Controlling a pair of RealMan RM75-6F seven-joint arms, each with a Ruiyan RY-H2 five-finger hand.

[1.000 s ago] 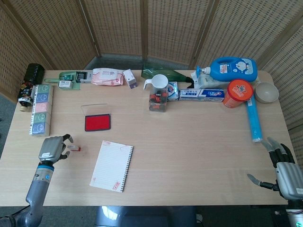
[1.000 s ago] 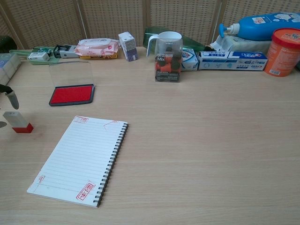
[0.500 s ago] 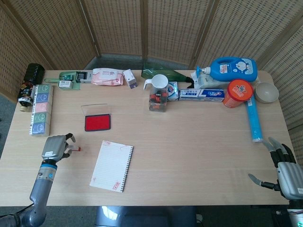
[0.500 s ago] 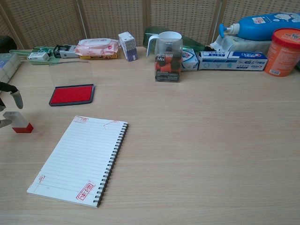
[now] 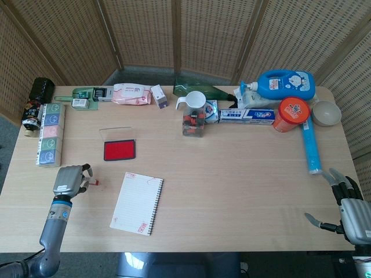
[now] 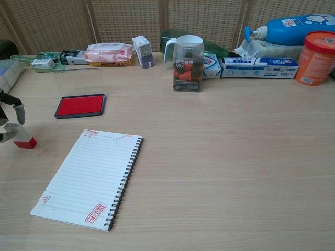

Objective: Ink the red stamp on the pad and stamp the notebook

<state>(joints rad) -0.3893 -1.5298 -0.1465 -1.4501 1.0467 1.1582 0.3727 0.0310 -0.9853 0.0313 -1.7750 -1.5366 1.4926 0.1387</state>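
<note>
Wooden table (image 5: 232, 185) at the left edge: the left hand (image 5: 69, 180) closes its fingers (image 6: 19, 113) around the red stamp (image 6: 24, 139), standing on the table. Right of it lie the open ink pad (image 5: 119, 149) and spiral notebook (image 6: 89, 178). Far right, the right hand (image 5: 346, 211) hangs with fingers spread, holding nothing.

Left hand (image 6: 8, 117) cut by frame edge, hiding stamp (image 6: 23, 140) top

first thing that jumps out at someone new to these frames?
Probably the red ink pad, lid open, left of the table's centre, with the spiral notebook just in front of it, already stamped at its corners. Next, the left hand closing around the small red stamp at the left edge.
</note>
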